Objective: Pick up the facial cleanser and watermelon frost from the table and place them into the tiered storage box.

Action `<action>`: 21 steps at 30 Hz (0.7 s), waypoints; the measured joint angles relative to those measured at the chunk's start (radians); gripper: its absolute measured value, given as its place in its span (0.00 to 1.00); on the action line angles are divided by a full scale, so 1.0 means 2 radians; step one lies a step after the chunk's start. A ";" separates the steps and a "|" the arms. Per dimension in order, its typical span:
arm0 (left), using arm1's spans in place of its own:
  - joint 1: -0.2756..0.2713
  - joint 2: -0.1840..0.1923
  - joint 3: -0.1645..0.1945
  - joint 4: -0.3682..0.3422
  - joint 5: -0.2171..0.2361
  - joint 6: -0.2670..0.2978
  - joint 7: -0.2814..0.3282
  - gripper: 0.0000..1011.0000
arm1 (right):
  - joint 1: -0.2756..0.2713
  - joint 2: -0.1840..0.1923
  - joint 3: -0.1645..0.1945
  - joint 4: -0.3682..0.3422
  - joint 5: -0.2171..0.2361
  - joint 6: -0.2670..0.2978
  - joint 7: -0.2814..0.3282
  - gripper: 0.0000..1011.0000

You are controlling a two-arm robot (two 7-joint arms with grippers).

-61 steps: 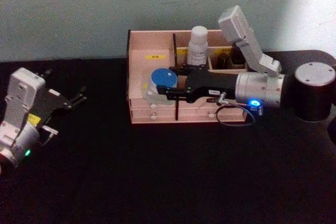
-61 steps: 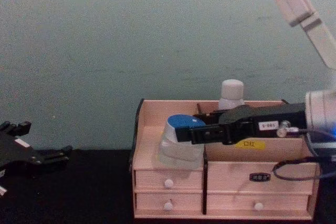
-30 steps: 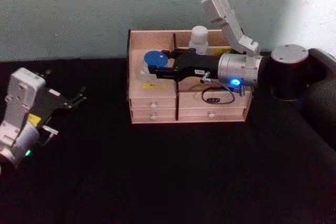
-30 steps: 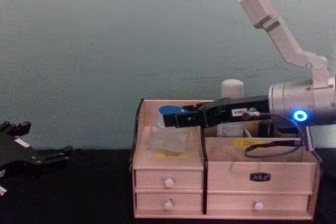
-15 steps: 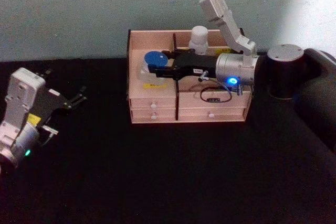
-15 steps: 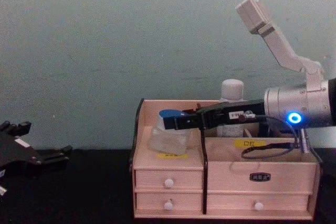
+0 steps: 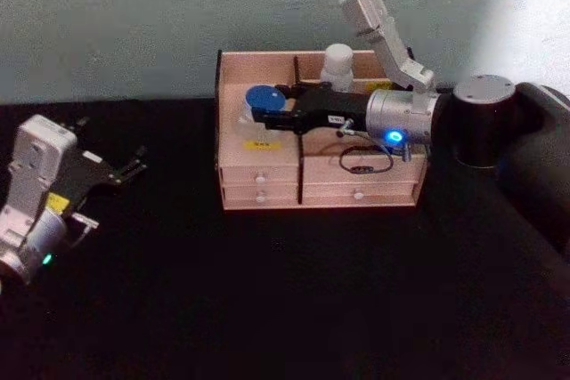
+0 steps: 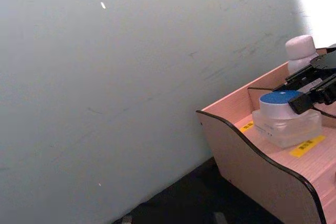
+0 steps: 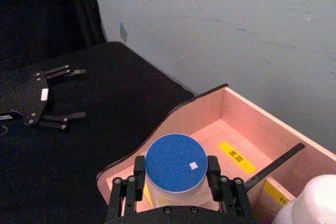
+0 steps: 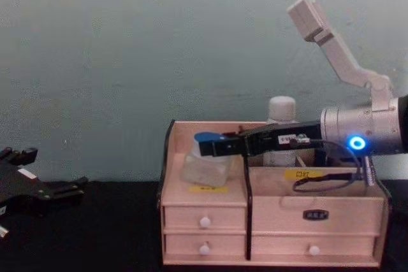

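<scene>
You see the watermelon frost [image 7: 256, 109] as a clear, translucent jar with a blue lid bearing one small white square. Beside it, the facial cleanser [image 7: 337, 65] is white. The tiered storage box [image 7: 267, 170] around the jar is pale pinkish wood with dark edges, yellow labels and white knobs. The right gripper [image 7: 261, 115] at the jar is black on a silver wrist with a blue light. The table [image 7: 285, 291] under the box is black, the wall [image 7: 134, 15] behind it grey-green.

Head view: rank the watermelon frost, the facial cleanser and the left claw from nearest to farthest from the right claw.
1. Watermelon frost, between the right claw's fingers, left compartment.
2. Facial cleanser, back of the tiered storage box.
3. Left claw, far left over the table.
</scene>
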 joint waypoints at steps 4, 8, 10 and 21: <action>0.000 0.000 0.000 0.000 0.000 0.000 0.000 0.99 | 0.000 0.000 0.000 -0.001 0.000 0.000 0.000 0.70; 0.000 0.000 0.000 0.000 0.000 0.000 0.000 0.99 | 0.000 0.000 -0.001 -0.001 0.000 0.000 0.000 0.70; 0.000 0.000 0.000 0.000 0.000 0.000 0.000 0.99 | 0.000 0.000 -0.001 -0.001 0.000 0.000 0.000 0.70; 0.000 0.000 0.000 0.000 0.000 0.000 0.000 0.99 | 0.000 0.001 -0.001 -0.002 0.001 0.001 -0.001 0.99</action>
